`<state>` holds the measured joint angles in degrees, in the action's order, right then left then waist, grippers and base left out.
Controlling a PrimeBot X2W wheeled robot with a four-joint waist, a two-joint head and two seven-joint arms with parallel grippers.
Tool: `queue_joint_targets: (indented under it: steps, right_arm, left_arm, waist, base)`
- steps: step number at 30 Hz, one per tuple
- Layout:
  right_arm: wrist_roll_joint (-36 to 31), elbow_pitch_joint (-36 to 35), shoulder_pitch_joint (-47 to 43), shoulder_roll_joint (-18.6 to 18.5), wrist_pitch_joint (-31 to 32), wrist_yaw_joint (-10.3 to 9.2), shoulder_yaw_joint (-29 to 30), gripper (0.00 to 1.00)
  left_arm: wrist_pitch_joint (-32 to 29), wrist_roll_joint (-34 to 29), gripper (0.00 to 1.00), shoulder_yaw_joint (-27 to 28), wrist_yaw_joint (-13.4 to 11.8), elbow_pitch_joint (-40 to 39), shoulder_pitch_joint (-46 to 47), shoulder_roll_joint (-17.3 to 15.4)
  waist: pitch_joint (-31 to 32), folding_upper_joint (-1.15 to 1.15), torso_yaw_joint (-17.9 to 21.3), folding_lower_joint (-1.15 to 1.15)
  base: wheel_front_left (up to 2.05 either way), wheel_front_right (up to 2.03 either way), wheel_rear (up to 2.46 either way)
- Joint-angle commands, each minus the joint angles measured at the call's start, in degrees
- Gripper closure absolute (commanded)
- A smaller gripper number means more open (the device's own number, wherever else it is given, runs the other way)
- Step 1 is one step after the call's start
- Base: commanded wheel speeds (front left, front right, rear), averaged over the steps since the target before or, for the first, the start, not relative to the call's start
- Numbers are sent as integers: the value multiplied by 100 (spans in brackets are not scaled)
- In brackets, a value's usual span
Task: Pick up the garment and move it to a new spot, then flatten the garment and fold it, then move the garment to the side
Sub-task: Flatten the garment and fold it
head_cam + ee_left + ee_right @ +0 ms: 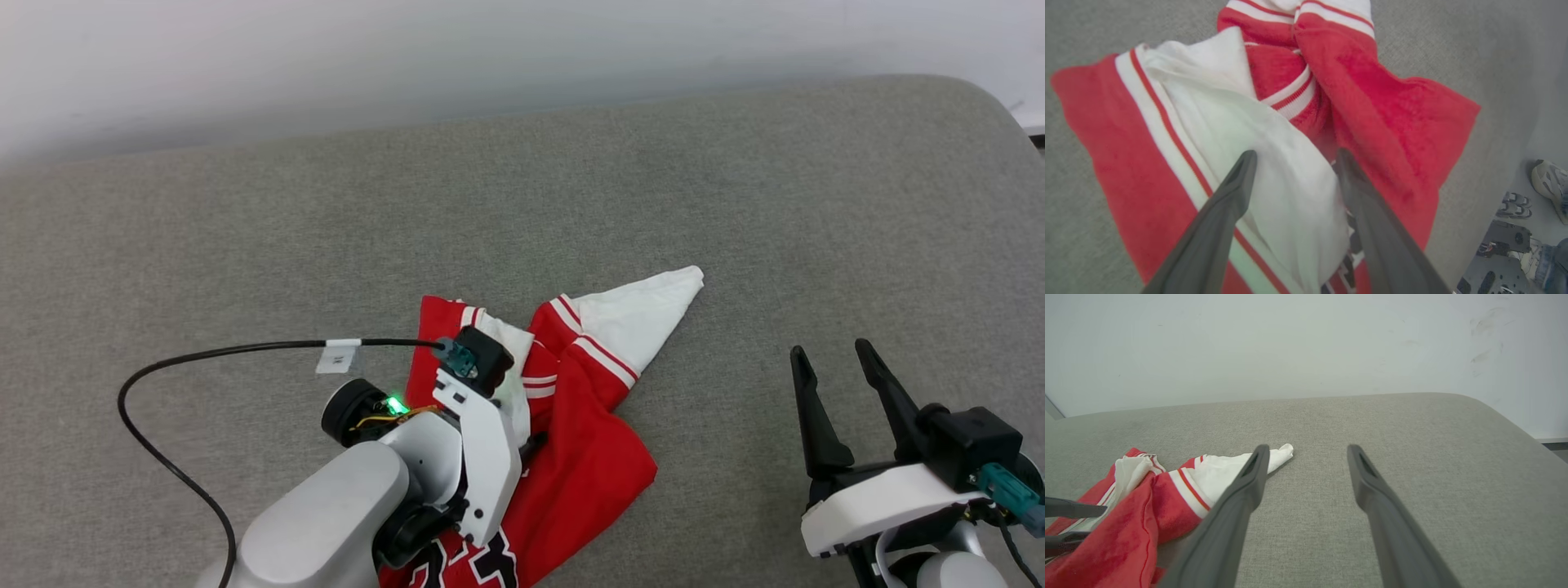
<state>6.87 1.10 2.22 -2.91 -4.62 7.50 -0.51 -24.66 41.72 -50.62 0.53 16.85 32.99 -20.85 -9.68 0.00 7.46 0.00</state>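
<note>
The shirt [588, 457] lies in a bunched heap on the gray cushion [735, 204], near the front edge and left of the middle. One white sleeve [645, 310] sticks out in a point toward the right.

The shirt is soft and light. It will flop and hang when lifted, and it will not break. A thin pinch could slip off, so I think it is best to grab a thick fold or the striped trim. Two holds far apart, like both shoulders, would help it open flat.

The left gripper [1295, 153] is wide open and holds nothing. It points down at the white cloth in the middle of the heap. Its tips look very close to the cloth, but I cannot tell if they touch.

The right gripper [829, 349] is wide open too and holds nothing. It is off to the right, well apart from the shirt, over bare cushion.

A black cable [204, 353] loops from the left arm over the cushion. It could snag on the cloth. A pale wall [408, 49] stands behind the cushion. Shoes [1549, 183] sit on the floor past the edge. There is bare cushion to the right and toward the wall for a new spot.
</note>
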Motion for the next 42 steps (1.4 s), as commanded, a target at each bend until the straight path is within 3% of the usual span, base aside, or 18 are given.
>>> queue_joint_targets:
  steps: [1,2,4,9,14,20,26,29,33,34,35,38,42]
  right_arm:
    - [16,36,79,4,-50,-2,-14,0]
    - [28,60,98,4,-73,-2,-23,0]
    - [54,103,128,4,-108,-2,-27,0]
    - [57,215,160,4,-186,-2,-5,0]
    - [21,249,171,4,-189,-2,41,0]
    - [-30,237,66,4,-147,-2,106,0]
    - [-63,163,3,4,-70,-2,132,0]
    - [-90,130,-16,4,-34,-2,129,0]
    - [-109,71,-17,4,25,-2,147,0]
    - [-116,58,-22,4,32,-2,145,0]
    - [-126,49,-33,4,50,-2,146,0]
    - [-137,30,-89,4,87,-2,156,0]
    - [-173,3,-199,4,157,-2,208,0]
  left_arm:
    - [-154,52,0,-58,56,45,60,-34]
    - [-245,62,20,-85,85,57,83,-49]
    - [-424,84,100,-151,124,71,124,-85]
    - [-418,-24,100,-141,56,10,220,-181]
    - [3,-173,100,96,-128,-138,347,-312]
    - [749,17,100,830,-788,-563,-156,-722]
    - [1292,659,100,1617,-1514,-785,-1461,-1107]
    - [1468,991,100,1845,-1686,-683,-2098,-1120]
    - [1639,1268,100,1905,-1638,-470,-2597,-964]
    - [1667,1288,53,1902,-1631,-396,-2644,-925]
    - [1719,1293,0,1891,-1612,-331,-2670,-873]
    - [2028,1160,0,1885,-1561,-224,-2577,-781]
    - [2896,813,0,1995,-1516,-222,-2413,-669]
  waist:
    - [-48,0,45,0]
    - [-58,0,51,0]
    - [-74,0,50,0]
    - [-53,0,-20,0]
    - [9,0,-193,0]
    - [144,0,-455,0]
    - [235,0,-694,0]
    - [258,0,-767,0]
    - [285,0,-826,0]
    - [303,0,-833,0]
    - [328,0,-838,0]
    - [439,0,-844,0]
    - [661,0,-829,0]
  base:
    - [0,0,0]
    - [0,0,0]
    - [0,0,0]
    - [0,0,0]
    - [0,0,0]
    - [0,0,0]
    - [0,0,0]
    - [0,0,0]
    - [0,0,0]
    - [0,0,0]
    - [0,0,0]
    - [0,0,0]
    - [0,0,0]
